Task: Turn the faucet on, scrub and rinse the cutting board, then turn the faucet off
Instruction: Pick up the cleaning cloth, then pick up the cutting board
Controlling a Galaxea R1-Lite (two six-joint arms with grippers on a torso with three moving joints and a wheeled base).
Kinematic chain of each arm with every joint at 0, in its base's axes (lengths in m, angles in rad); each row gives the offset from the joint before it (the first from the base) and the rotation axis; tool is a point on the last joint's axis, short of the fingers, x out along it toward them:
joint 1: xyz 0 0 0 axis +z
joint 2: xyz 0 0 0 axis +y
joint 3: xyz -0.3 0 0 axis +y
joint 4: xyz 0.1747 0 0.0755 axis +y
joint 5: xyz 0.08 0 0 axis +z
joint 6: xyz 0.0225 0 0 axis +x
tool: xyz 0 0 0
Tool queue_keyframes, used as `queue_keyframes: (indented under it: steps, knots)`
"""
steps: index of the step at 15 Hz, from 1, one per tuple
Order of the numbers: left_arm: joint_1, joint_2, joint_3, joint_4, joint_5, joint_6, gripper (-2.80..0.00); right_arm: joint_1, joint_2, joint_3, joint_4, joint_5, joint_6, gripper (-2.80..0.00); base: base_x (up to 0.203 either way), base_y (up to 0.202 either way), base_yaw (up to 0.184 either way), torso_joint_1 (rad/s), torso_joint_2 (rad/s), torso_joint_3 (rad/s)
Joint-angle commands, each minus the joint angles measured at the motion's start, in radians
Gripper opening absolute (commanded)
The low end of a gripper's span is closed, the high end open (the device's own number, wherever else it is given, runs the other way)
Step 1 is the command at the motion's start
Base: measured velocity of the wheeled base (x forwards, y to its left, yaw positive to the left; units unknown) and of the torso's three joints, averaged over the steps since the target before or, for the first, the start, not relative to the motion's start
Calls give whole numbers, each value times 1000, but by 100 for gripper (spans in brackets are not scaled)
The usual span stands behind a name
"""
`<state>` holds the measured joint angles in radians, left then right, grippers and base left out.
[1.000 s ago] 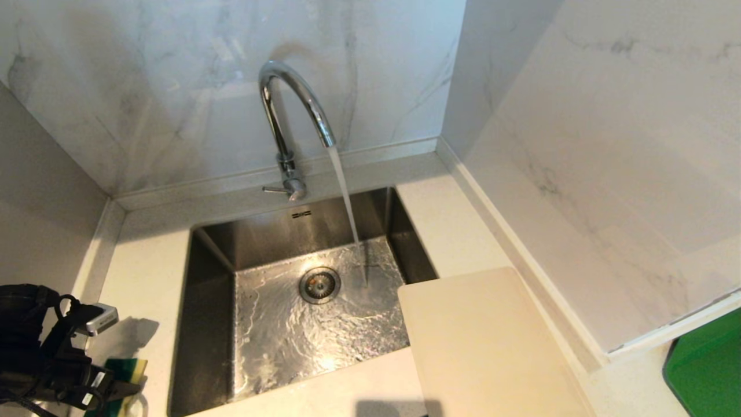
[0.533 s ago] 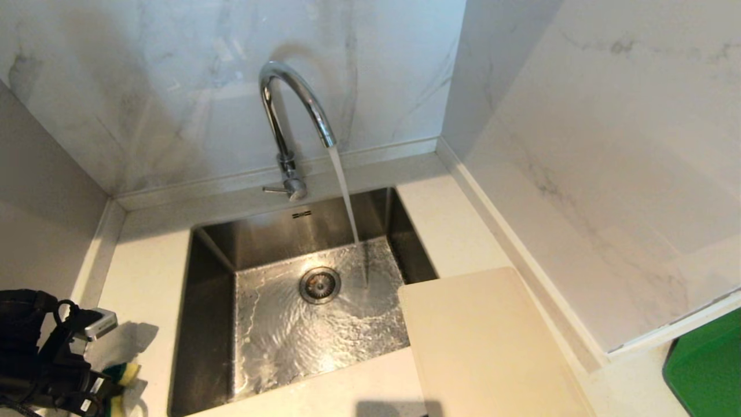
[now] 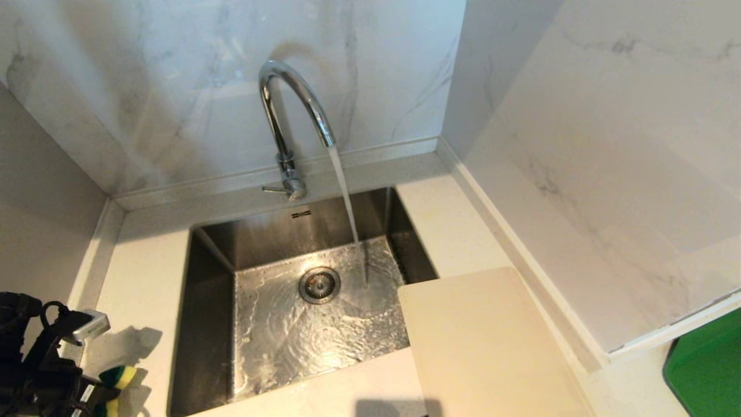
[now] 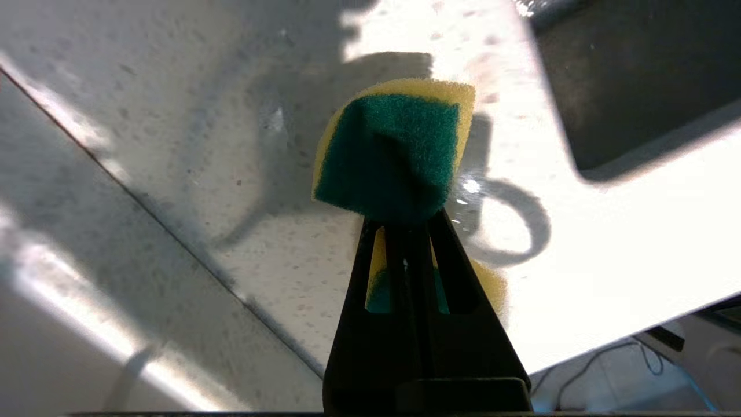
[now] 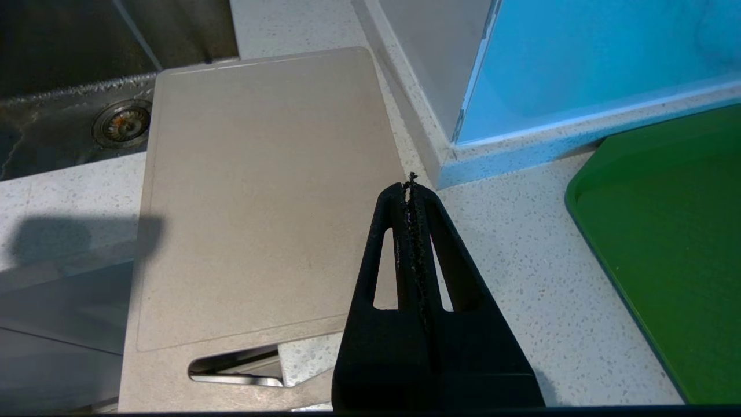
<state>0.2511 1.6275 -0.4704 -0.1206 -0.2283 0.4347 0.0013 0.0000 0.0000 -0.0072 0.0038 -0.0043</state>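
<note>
Head view: a tall shiny chrome gooseneck faucet [image 3: 289,116] stands at the back of a square stainless steel sink [image 3: 208,324], set into a pale speckled stone countertop [image 3: 145,278]. Water runs from its arched spout in a steady stream, striking the sink floor beside the round metal drain [image 3: 319,284] and spreading in ripples. The thin side lever at the tap's base points toward my left. The large flat cream-beige plastic cutting board [image 3: 486,347] lies on the countertop at the sink's near right corner, one rounded corner overhanging the basin. A green flat board [image 3: 706,370] shows at the far right edge, past a white marble wall panel.

My left gripper [image 3: 101,394] sits low at the near left of the sink, above the countertop. In the left wrist view, my left gripper [image 4: 405,223] has its jaws pinched tight on a small green-and-yellow sponge [image 4: 393,150], the green scouring face turned toward the camera, the yellow foam bulging on either side of my black fingers. The sponge hangs just above the countertop, its shadow falling beneath.

In the right wrist view, my right gripper [image 5: 411,191] has its jaws pressed fully together, holding nothing. It hovers over the right edge of the cutting board, whose long tapered handle slot lies at the near end.
</note>
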Motion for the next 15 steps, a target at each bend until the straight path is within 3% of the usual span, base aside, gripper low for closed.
queue_keyframes:
  steps: [1, 9, 15]
  knots:
    - [-8, -123, 5, 6, -4, -1, -280, 0, 0, 0, 0, 1, 0, -280, 0, 0, 0, 0, 0, 0]
    - [-21, -578, -58, 260, -72, -64, -280, 0, 0, 0, 0, 1, 0, -280, 0, 0, 0, 0, 0, 0]
    - [-21, -961, -69, 406, -80, -193, -280, 0, 0, 0, 0, 1, 0, -280, 0, 0, 0, 0, 0, 0]
